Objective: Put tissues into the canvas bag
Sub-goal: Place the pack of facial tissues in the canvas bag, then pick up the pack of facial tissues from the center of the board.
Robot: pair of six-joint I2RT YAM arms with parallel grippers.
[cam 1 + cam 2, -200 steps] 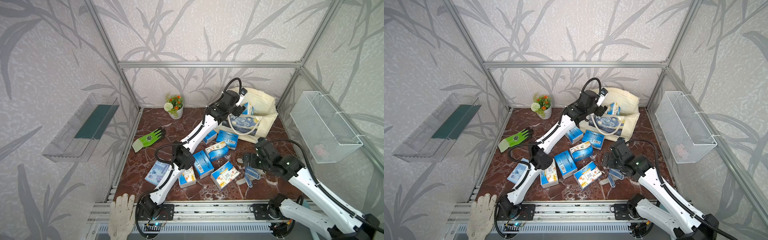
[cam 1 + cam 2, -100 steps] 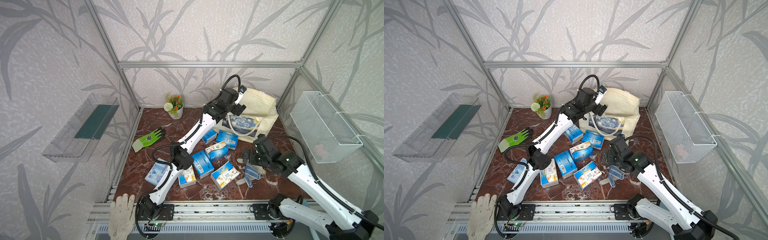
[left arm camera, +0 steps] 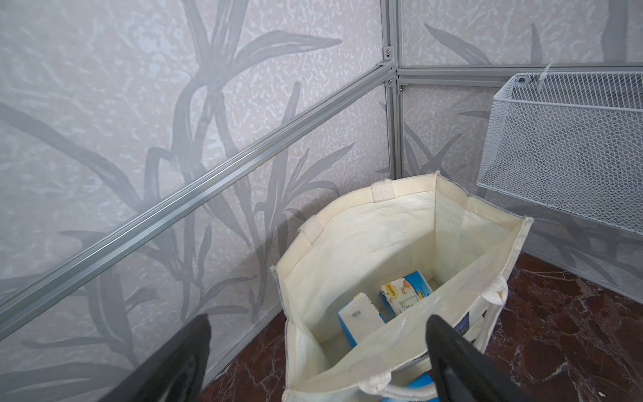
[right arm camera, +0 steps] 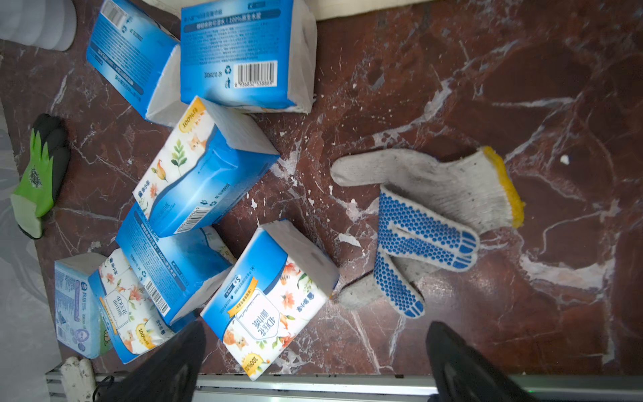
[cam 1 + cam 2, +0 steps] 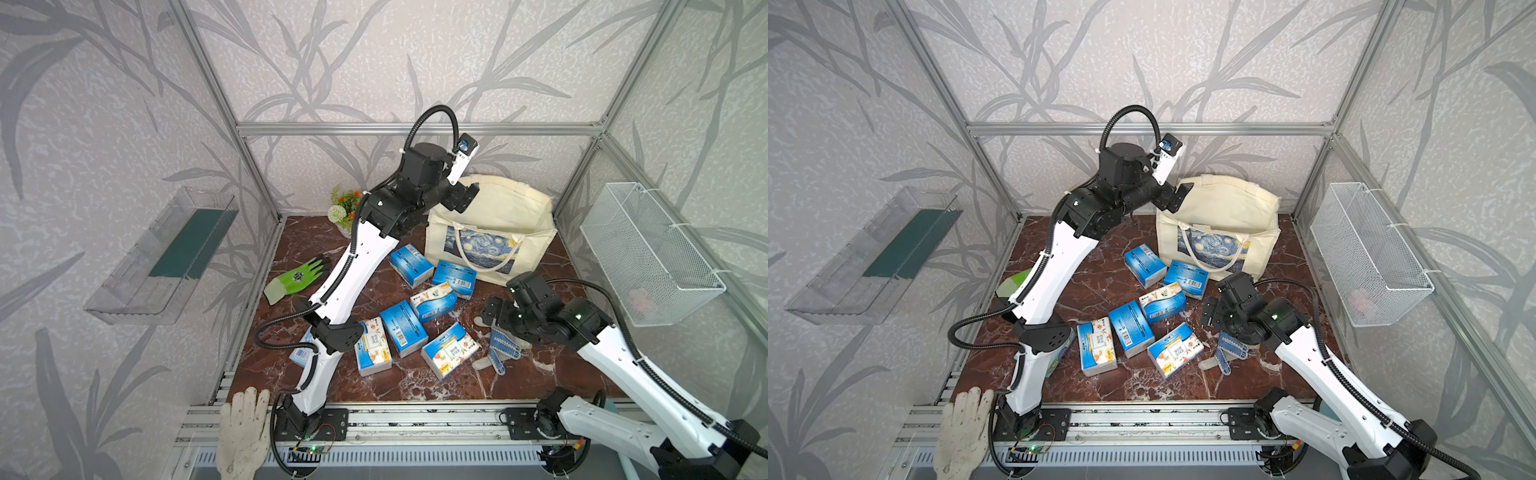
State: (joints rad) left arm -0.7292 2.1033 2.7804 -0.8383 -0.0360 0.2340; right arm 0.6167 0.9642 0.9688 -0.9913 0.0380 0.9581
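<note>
The cream canvas bag stands open at the back right, its mouth upward. In the left wrist view two tissues packs lie on the floor of the canvas bag. My left gripper hangs open and empty just above the bag's left rim. Several more tissues packs lie scattered mid-table. My right gripper hovers open and empty above the table, between the packs and a dotted glove.
A white-and-blue dotted glove lies right of the packs. A green glove lies at the left and a white glove on the front rail. A flower pot stands at the back. A wire basket hangs on the right wall and a clear shelf on the left wall.
My left gripper has opened and let a tissues pack drop into the bag, then drawn back left from over the bag's mouth. My right arm has shifted slightly toward the packs.
</note>
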